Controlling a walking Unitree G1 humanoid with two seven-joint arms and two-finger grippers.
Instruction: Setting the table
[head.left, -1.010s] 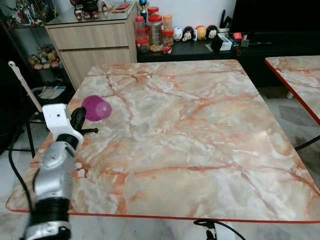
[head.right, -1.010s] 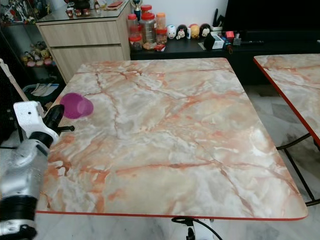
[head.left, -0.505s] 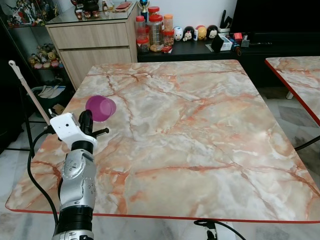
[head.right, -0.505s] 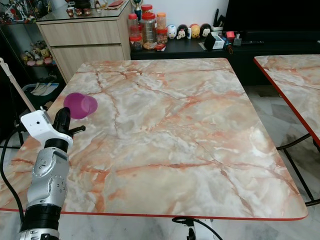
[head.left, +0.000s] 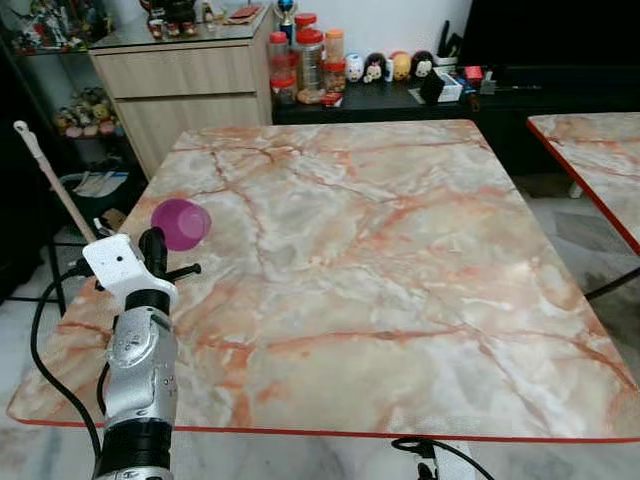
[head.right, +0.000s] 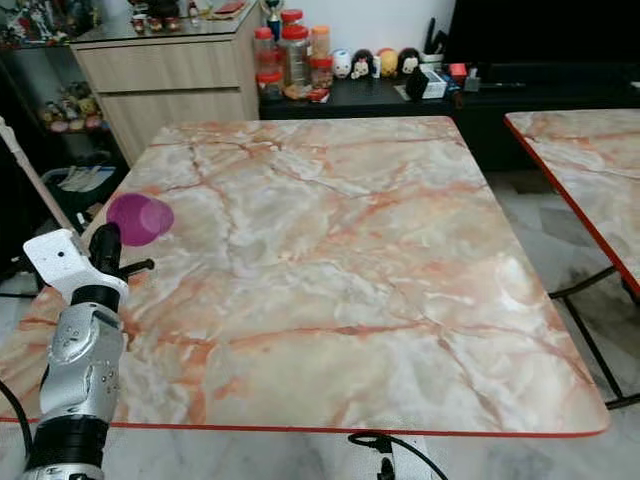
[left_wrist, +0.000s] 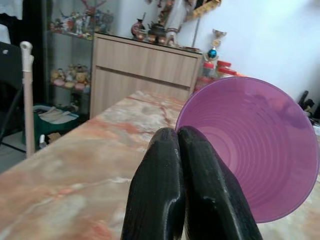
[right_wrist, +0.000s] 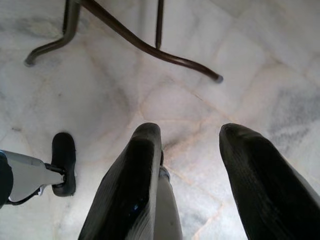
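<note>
Left wrist view: left gripper (left_wrist: 177, 150) clenched on rim of empty purple cup (left_wrist: 260, 145); right gripper (right_wrist: 192, 150) released.

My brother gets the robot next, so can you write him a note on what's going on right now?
Left gripper: fingers shut on the rim of the purple cup, held tipped on its side above the near left part of the marble table.
Right gripper: open, holding nothing, hanging down over the floor.
Done: the cup is picked up and brought over the table.
Left: stand the cup upright on the table and let go. No other tableware is set out on the table yet.
</note>
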